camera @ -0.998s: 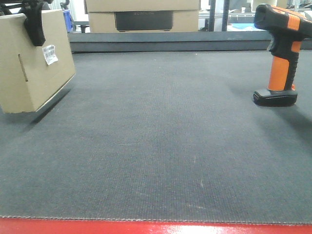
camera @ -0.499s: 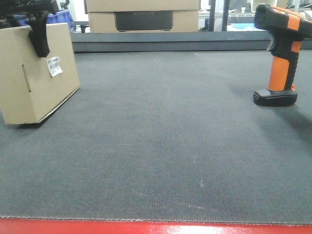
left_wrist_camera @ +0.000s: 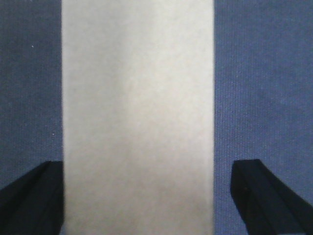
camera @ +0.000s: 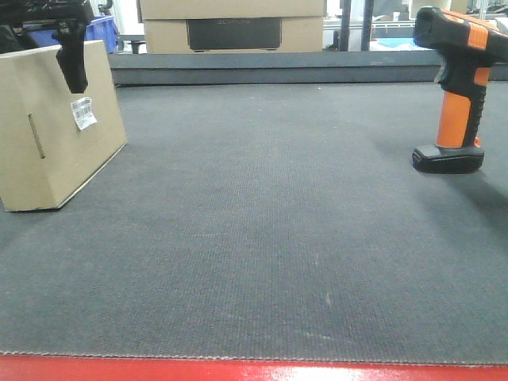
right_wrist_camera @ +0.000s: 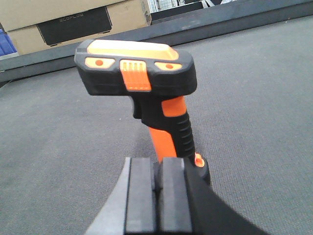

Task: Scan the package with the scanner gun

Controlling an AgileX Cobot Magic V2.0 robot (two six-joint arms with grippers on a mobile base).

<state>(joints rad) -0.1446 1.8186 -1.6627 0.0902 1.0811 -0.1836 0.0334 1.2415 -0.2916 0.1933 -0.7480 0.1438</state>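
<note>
Small tan cardboard package [camera: 55, 127] sits far left of the upright orange-and-black scanner gun [camera: 456, 87]. Left fingers [left_wrist_camera: 259, 196] spread astride the package; right fingers [right_wrist_camera: 142, 196] pressed together just in front of the gun.

Left gripper [left_wrist_camera: 146, 196] jaws spread wide, pointing down at a slant; right gripper [right_wrist_camera: 159, 196] jaws pressed together.

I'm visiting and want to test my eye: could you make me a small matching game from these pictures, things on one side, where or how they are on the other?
Things:
1. package
2. scanner gun
3. larger box with dark panel
4. left hand

Places or states:
A. standing upright on its black base, on the mat's right side
B. at the back, beyond the mat
C. on the mat's left side, white label facing the camera
D. fingers astride the package's top

Pairs: 1-C, 2-A, 3-B, 4-D
</note>
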